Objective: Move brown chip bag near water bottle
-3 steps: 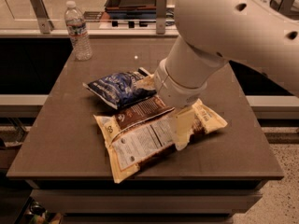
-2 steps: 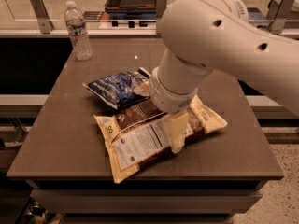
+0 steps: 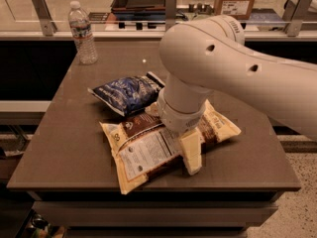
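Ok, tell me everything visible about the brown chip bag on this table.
The brown chip bag lies flat on the dark table, near its front edge. It is the biggest bag, dark brown and cream-yellow, crinkly, with a white nutrition label facing up. The dark blue bag lies against its back edge. The claw is down on its right half, with a pale finger lying over it. The water bottle stands far off at the back left.

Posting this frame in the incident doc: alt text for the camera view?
A white robot arm's gripper reaches down onto a large flat brown-and-cream chip bag on a brown table. A smaller dark blue snack bag lies just behind it, and a clear ribbed water bottle stands upright at the far-left corner.
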Robot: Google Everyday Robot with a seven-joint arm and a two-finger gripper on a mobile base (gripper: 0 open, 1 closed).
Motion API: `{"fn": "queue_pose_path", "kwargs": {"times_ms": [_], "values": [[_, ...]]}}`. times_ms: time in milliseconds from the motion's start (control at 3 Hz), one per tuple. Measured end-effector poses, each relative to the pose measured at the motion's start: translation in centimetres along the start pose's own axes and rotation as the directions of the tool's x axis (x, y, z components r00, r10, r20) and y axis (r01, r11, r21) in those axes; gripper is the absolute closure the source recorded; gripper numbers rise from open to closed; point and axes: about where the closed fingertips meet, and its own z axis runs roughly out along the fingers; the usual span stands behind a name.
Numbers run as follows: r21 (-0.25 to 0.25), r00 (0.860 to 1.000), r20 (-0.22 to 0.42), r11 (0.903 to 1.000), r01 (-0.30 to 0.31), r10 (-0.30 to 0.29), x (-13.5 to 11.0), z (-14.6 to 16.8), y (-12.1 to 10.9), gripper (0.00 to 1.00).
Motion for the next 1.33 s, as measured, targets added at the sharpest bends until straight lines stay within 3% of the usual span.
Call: {"fn": "queue_pose_path", "kwargs": {"times_ms": [333, 1333], "values": [[0.0, 1.0, 0.0, 1.0, 0.0, 0.0, 0.0, -0.4, -0.1, 0.16], [0.002, 1.0, -0.002, 1.0, 0.001, -0.001, -0.2, -1.8, -0.3, 0.88]]}}
